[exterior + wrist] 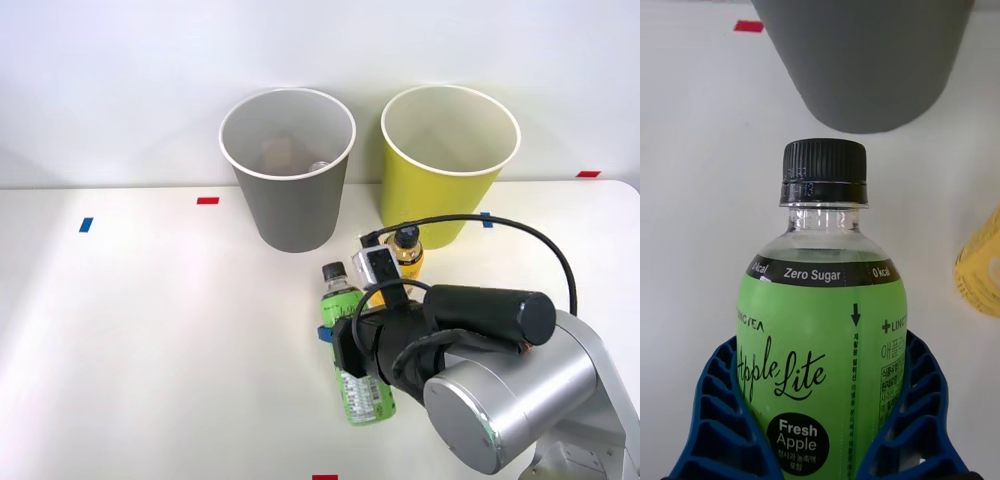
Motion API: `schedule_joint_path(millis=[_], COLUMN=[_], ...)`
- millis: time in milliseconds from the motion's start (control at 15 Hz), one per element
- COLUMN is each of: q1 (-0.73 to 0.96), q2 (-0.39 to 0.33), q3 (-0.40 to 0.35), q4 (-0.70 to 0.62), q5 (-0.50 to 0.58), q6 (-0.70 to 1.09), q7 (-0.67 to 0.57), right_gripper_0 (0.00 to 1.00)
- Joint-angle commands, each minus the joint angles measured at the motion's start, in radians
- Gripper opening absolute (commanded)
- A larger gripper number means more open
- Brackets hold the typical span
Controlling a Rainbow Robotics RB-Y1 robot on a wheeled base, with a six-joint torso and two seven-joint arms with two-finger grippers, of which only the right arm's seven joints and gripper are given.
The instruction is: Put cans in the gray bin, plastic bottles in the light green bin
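My right gripper (343,335) is shut on a green plastic bottle (358,385) with a black cap, holding it around the labelled body. In the wrist view the blue ribbed fingers (715,409) hug both sides of the bottle (824,300), whose label reads Apple Lite. The bottle leans, cap toward the bins. The gray bin (290,215) stands just beyond the cap and shows in the wrist view as the gray bin (865,67). The light green bin (445,190) stands to its right. Dim shapes lie inside the gray bin; whether they are cans I cannot tell.
A yellow bottle (408,256) with a black cap stands just behind my wrist, in front of the light green bin; its edge appears as the yellow bottle (981,270). Red and blue tape marks (207,200) dot the white table (150,340).
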Motion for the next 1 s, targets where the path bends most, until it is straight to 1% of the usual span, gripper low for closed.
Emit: schedule_joint_path(millis=[67, 133, 267, 333, 400, 467, 600, 733, 867, 1000], q1=[0.049, 0.065, 0.090, 0.096, 0.098, 0.098, 0.096, 0.082, 0.047, -0.002], q2=[-0.001, -0.004, -0.007, -0.007, -0.008, -0.010, -0.015, -0.028, -0.050, -0.065], q3=[-0.019, -0.020, -0.023, -0.038, -0.051, -0.063, -0.068, -0.092, -0.118, -0.163], q4=[-0.032, -0.058, -0.146, -0.190, -0.206, -0.207, -0.207, -0.207, -0.207, -0.207], q5=[-0.114, -0.136, -0.167, -0.214, -0.248, -0.285, -0.301, -0.340, -0.343, -0.344], q6=[-0.161, -0.195, -0.198, -0.213, -0.244, -0.309, -0.453, -0.575, -0.666, -0.684], q7=[0.051, 0.059, 0.080, 0.093, 0.099, 0.106, 0.116, 0.117, 0.111, 0.094], right_gripper_0=[0.00, 0.00, 0.00, 0.00, 0.00, 0.00, 0.00, 0.00, 0.00, 0.00])
